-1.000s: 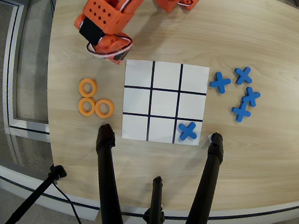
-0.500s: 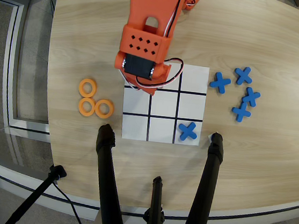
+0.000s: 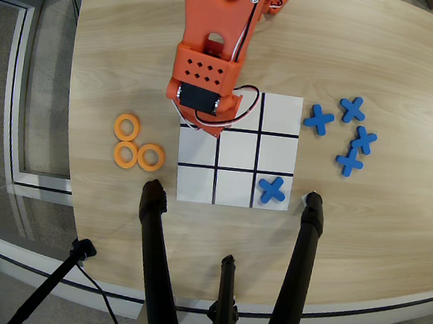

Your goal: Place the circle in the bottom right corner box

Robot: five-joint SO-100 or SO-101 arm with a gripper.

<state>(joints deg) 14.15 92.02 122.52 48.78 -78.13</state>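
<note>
In the overhead view my orange arm reaches down from the top, and its gripper (image 3: 192, 122) hangs over the top-left corner cell of the white three-by-three board (image 3: 237, 150). The wrist and its black motor cover that cell almost wholly. The fingers are under the wrist, so I cannot tell whether they are open or hold anything. Three orange rings lie on the table left of the board: one (image 3: 127, 127) above two side by side (image 3: 126, 154) (image 3: 151, 157). A fourth ring is not visible. A blue cross (image 3: 272, 189) lies in the board's bottom-right cell as this view shows it.
Several blue crosses (image 3: 349, 135) lie on the table right of the board. Black stand legs (image 3: 152, 248) (image 3: 307, 243) rise from the near table edge just below the board. The wooden table's (image 3: 374, 219) curved edge runs along the left and bottom.
</note>
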